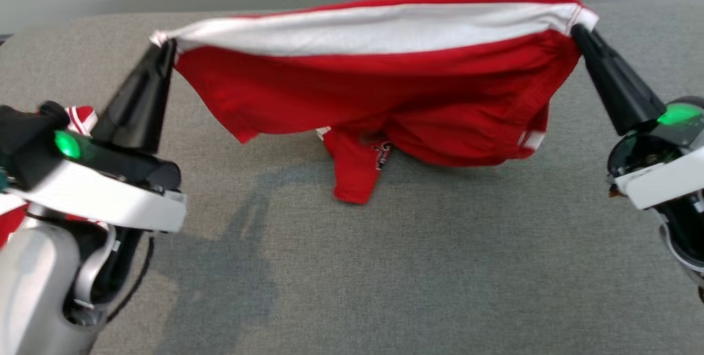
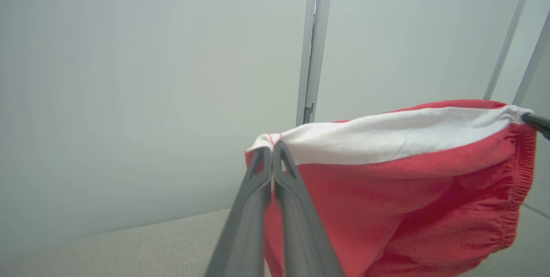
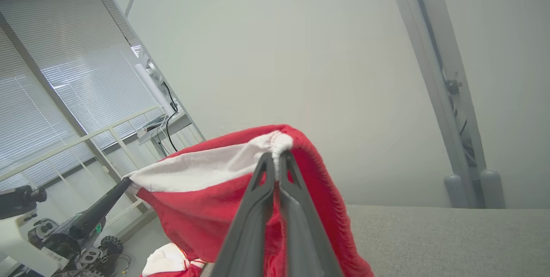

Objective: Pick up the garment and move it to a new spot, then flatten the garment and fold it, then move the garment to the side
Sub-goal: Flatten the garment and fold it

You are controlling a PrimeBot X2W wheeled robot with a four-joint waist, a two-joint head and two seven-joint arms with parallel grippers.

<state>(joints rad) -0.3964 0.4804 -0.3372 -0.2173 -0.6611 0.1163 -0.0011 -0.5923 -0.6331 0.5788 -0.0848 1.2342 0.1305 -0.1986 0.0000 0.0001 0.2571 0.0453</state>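
The grey worktop [image 1: 385, 267] spreads across the head view. Above it hangs the red garment [image 1: 374, 96], stretched wide along its side, with the white side stripe facing the camera. Its lowest flap drops toward the worktop near the middle; whether it touches the surface I cannot tell. The left gripper [image 1: 165, 47] has its jaws clamped on the garment's left corner. The right gripper [image 1: 577, 30] has its jaws pinched on the right corner.

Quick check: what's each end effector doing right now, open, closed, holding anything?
Left end effector: closed, gripping one end of the white side stripe of the red shorts.
Right end effector: closed, gripping the stripe's other end.
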